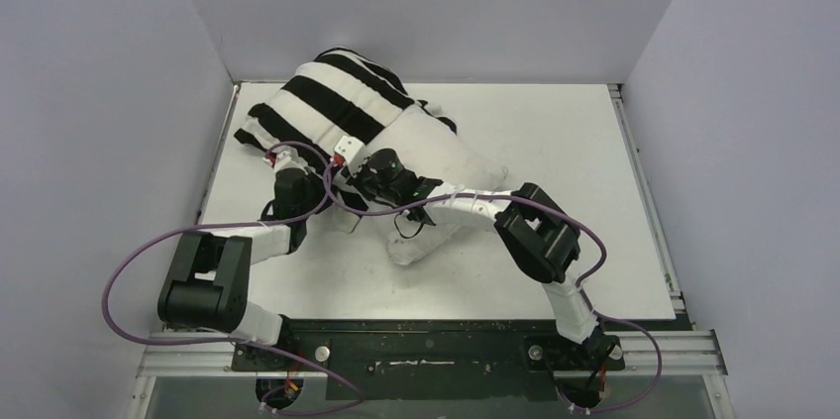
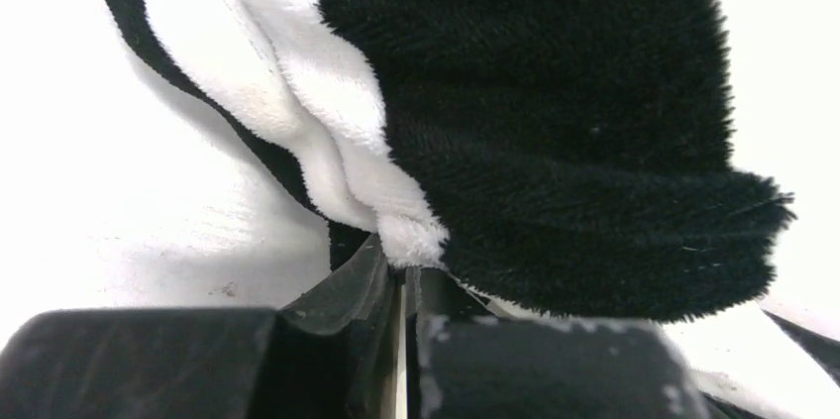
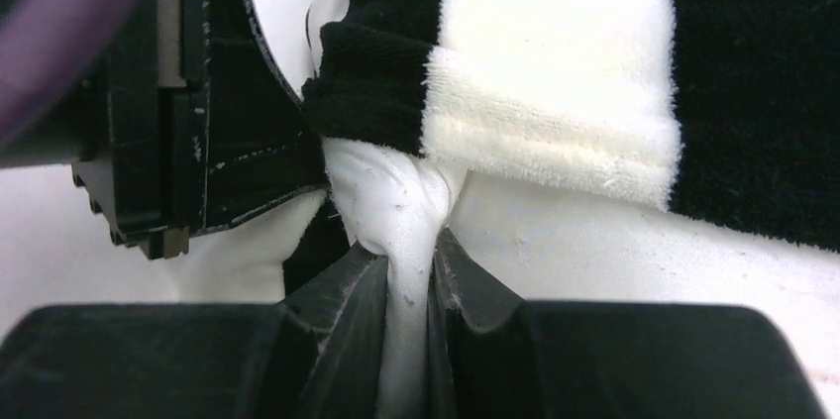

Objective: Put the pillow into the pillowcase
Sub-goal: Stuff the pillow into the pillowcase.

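1. Left gripper (image 2: 401, 275): the jaws are pressed together on a folded white lip of the pillowcase (image 1: 332, 102), at its open hem on the near-left side of the bundle.
2. Pillowcase: it lies toward the far-left part of the table (image 1: 555, 142) and covers roughly the far half of the pillow (image 1: 451, 161). Its mouth faces near-right.
3. Right gripper (image 3: 406, 265): the jaws are almost together, pinching a tuck of plain white pillow fabric just under the striped hem. The left arm's wrist sits close beside it.
4. Pillow: the long axis runs diagonally. The covered end points at the far-left corner, and the bare end juts near-right and rests on the table.
5. Step in hand, as judged: mid-insertion, with the case about halfway along.
6. Next move, as judged: the hem must travel near-right along the long axis while the pillow is braced or pushed the other way. The right pinch sits right at the hem and would likely block it, so that grip probably needs shifting first.
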Robot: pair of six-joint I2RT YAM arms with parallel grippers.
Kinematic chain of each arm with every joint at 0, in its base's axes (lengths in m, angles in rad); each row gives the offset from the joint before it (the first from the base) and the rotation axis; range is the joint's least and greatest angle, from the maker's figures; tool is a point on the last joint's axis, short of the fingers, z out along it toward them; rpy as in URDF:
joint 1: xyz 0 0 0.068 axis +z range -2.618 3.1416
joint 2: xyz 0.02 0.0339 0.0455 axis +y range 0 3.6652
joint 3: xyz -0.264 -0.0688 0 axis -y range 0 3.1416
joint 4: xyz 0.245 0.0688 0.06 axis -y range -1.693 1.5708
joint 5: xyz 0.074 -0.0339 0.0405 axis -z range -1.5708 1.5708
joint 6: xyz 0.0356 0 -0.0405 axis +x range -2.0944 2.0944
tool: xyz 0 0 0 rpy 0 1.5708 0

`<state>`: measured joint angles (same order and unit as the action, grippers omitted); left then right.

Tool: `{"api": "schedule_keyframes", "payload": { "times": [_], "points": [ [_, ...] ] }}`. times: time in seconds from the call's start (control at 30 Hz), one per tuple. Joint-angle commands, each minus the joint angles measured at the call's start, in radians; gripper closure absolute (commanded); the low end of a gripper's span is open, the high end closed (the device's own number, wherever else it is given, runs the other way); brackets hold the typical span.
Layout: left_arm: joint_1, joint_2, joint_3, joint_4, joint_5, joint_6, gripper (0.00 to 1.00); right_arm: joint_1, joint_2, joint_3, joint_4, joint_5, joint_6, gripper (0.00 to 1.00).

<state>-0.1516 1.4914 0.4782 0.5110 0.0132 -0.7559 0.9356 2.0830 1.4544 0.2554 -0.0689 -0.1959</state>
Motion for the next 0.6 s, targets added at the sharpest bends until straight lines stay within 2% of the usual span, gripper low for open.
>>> {"api": "schedule_keyframes", "payload": {
  "times": [0.0,0.17,0.3,0.4,0.57],
  "points": [
    [-0.046,-0.112,0.086,-0.136,-0.092,0.029,1.00,-0.047,-0.047,-0.003,0.154,-0.078,0.186,1.00],
    [-0.228,-0.372,0.112,-0.442,-0.192,0.029,1.00,-0.081,0.023,0.047,0.280,-0.035,0.382,1.00],
    [-0.317,-0.604,0.058,-0.562,-0.236,-0.066,1.00,-0.116,0.086,0.069,0.454,0.024,0.576,1.00],
    [-0.375,-0.674,0.069,-0.615,-0.248,-0.107,1.00,-0.119,0.136,0.136,0.520,0.062,0.644,1.00],
    [-0.460,-0.678,0.039,-0.627,-0.320,-0.146,1.00,-0.116,0.213,0.209,0.572,0.133,0.758,1.00]
  ]
}}
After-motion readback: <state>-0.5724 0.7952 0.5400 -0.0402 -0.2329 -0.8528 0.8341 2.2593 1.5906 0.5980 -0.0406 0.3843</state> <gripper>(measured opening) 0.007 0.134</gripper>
